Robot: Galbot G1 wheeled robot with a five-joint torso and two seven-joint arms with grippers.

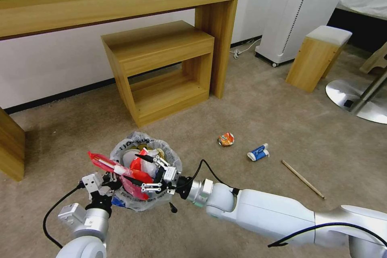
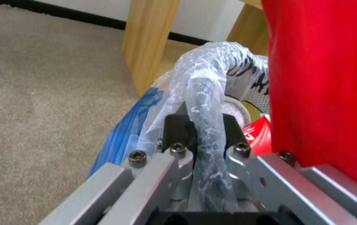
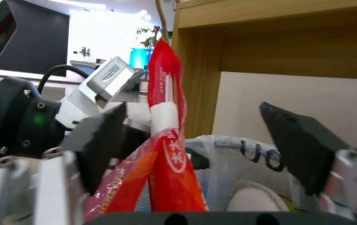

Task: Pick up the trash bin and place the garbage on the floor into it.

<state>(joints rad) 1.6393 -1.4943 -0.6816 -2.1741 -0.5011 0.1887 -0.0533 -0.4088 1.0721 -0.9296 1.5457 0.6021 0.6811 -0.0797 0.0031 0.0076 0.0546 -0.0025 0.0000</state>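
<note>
So the left gripper (image 1: 108,182) is clamping down on the plastic-lined rim of the trash bin (image 1: 133,203), holding it up off the beige carpet (image 1: 258,109) in front of the wooden side table (image 1: 161,70). You can see its fingers (image 2: 178,126) pinching the crinkly bag (image 2: 205,90) tight in the left wrist view. The right gripper (image 1: 139,168) is hovering right over the bin's mouth with its jaws spread wide, gripping nothing, and a long red packet (image 1: 111,166) is sticking up out of the bin between them, leaning toward the left arm. The bin is already stuffed with red and white stuff. Still lying on the carpet off to the right: a crumpled orange snack wrapper (image 1: 225,139), a blue-white carton (image 1: 258,152) and a wooden stick (image 1: 302,178).
</note>
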